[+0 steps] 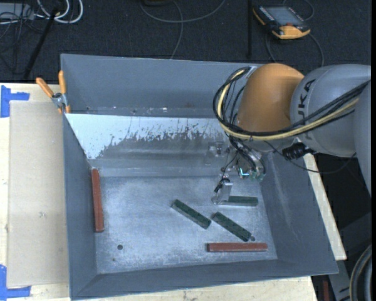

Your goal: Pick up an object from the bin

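Stiffness is looking likely in the short dark green bar (244, 200) lying flat right of the middle of the bin (144, 93). It is looking thin, light and probably slick, so it is asking for a pinch across its narrow width. The arm is reaching in from the right, wrist pointing down, with the gripper (222, 192) hanging at the bar's left end; whether it is open or closed I cannot tell.

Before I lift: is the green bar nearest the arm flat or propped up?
Flat: the green bar lies lengthwise on the bin floor.
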`<state>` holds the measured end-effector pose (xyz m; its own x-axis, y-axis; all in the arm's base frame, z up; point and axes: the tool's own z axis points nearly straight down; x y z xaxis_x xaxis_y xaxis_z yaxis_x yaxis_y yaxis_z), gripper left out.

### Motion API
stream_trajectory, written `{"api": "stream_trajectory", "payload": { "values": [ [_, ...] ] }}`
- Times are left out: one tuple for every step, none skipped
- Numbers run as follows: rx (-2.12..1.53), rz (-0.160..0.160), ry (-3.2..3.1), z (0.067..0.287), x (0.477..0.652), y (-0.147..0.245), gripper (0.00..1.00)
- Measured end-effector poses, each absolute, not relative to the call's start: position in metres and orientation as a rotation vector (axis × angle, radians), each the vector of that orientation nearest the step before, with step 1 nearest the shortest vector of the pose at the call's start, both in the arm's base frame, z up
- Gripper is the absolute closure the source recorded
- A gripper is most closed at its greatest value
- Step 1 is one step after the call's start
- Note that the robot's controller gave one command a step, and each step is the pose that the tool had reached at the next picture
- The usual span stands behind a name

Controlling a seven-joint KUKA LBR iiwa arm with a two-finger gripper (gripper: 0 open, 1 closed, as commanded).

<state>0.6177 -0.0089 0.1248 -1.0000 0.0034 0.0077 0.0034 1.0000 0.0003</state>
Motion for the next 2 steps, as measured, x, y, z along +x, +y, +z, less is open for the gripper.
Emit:
{"api": "stream_trajectory", "payload": {
  "values": [
    [0.029, -0.006, -3.131, 0.0657, 0.5567, 0.0593, 0.0],
    [0.021, -0.001, -3.141, 0.0698, 0.5609, 0.0554, 1.0]
  ]
}}
